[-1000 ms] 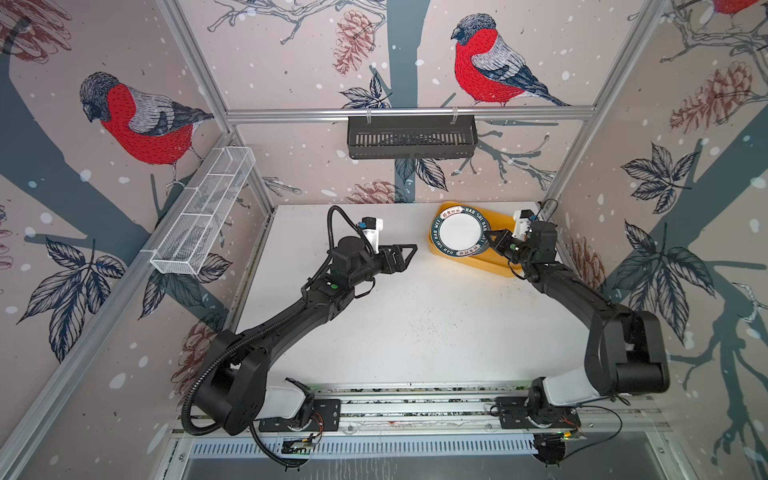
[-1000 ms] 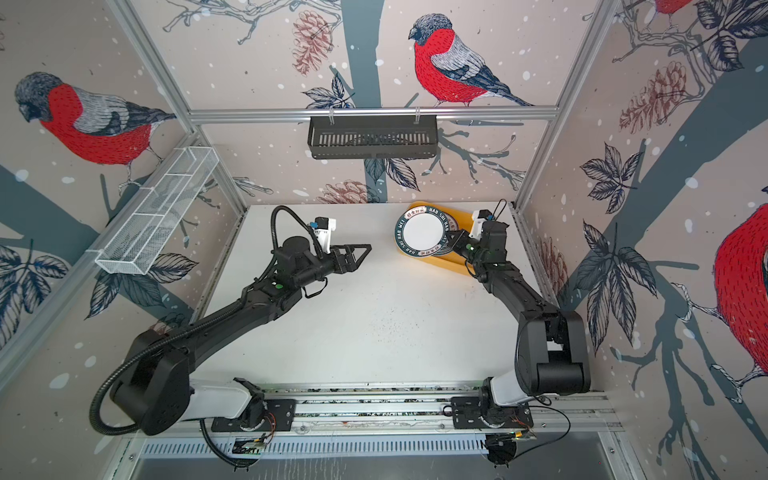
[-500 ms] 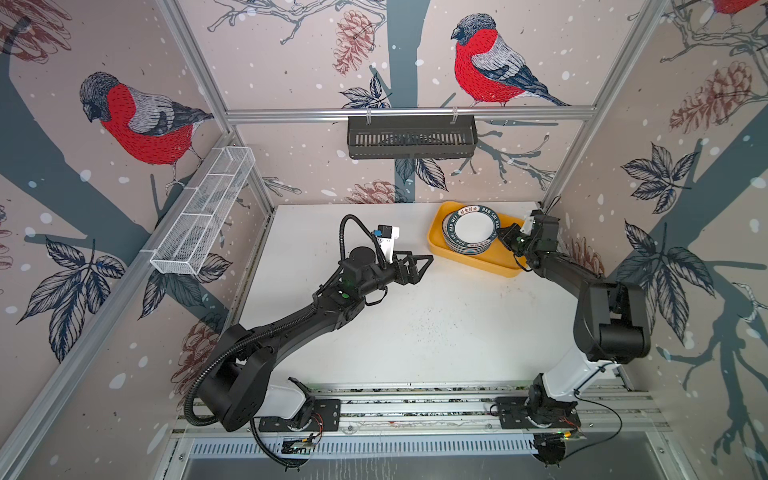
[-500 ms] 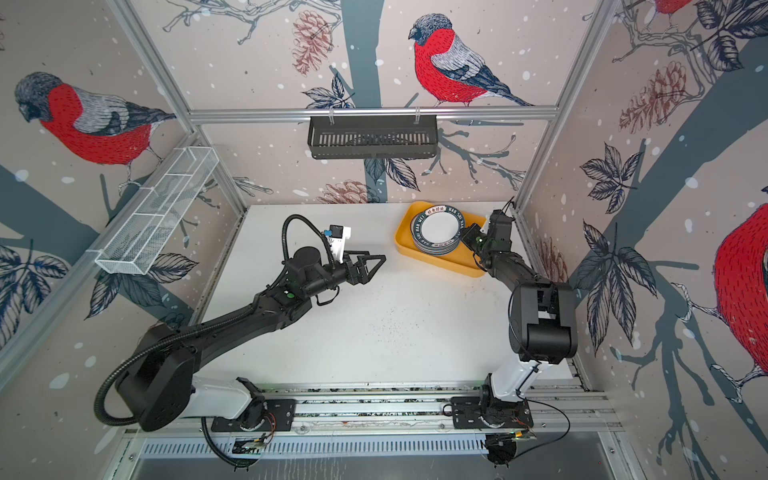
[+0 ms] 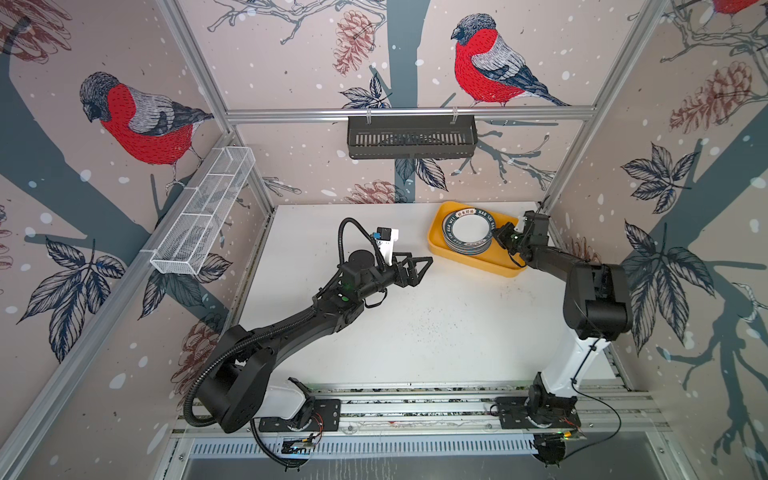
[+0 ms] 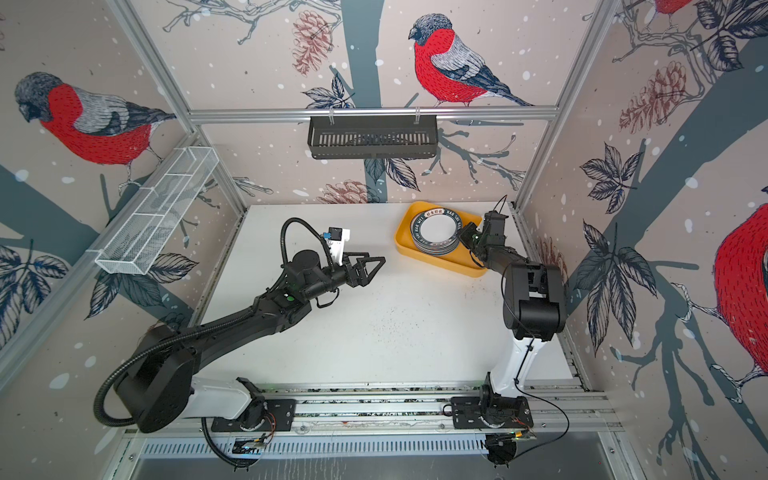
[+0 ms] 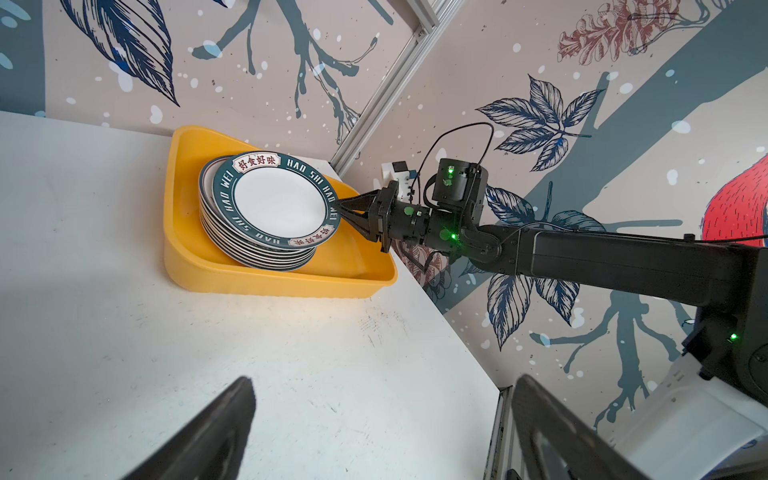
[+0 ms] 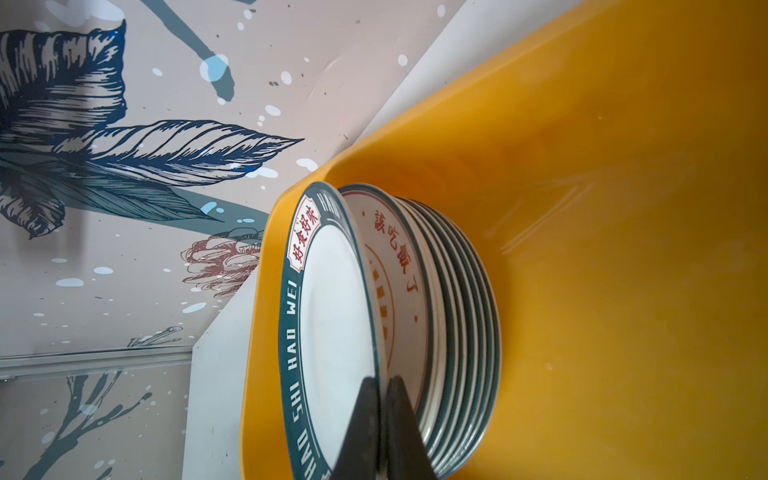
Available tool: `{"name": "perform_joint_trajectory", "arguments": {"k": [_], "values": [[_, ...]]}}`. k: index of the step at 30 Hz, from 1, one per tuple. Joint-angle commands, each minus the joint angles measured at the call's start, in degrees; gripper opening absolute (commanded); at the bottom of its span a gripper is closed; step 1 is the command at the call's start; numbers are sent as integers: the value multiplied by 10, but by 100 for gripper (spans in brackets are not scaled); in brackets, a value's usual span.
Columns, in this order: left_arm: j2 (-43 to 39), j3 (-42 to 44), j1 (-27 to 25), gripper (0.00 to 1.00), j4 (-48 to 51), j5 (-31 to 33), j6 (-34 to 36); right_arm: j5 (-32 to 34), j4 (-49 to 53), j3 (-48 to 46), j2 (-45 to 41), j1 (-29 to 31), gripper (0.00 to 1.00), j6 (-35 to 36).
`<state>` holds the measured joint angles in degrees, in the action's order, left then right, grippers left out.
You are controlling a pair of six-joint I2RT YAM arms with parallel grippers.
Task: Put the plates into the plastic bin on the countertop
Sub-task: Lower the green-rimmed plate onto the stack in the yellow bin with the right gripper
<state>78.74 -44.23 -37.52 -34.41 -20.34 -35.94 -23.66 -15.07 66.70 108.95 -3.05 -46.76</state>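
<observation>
All plates (image 5: 467,232) I see now but the top one, held tilted just over them, lie stacked in the plastic bin (image 5: 498,262); a second ago the top plate (image 7: 278,203) hung above it. My right gripper (image 7: 340,210) remains pinched on its rim, left gripper (image 5: 423,271) spread empty, so probably only lowering and release remain.

Right gripper (image 7: 340,208) on top plate (image 7: 278,203) in bin (image 7: 195,268)

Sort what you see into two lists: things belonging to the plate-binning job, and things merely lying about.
Job: plates, stacked in the plastic bin; top plate, pinched by right gripper; countertop; left gripper, open.
Lying about: black slatted basket; white wire rack.
</observation>
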Motion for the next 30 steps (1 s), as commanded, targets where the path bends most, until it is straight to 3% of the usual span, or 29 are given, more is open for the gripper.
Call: {"name": "perform_joint_trajectory", "arguments": {"k": [1, 11, 14, 24, 30], "values": [[1, 0, -1, 96, -39, 10, 8, -6, -19, 11, 8, 2, 1, -9], [12, -13, -1, 96, -35, 12, 12, -9, -2, 40, 44, 13, 1, -5], [12, -12, -1, 96, -36, 12, 11, -9, -2, 42, 49, 14, 7, -7], [9, -11, -1, 96, -30, 16, 16, 4, 10, 44, 45, 14, 12, -4], [8, -10, -1, 96, -28, 18, 17, 11, 19, 46, 43, 13, 23, 1]]}}
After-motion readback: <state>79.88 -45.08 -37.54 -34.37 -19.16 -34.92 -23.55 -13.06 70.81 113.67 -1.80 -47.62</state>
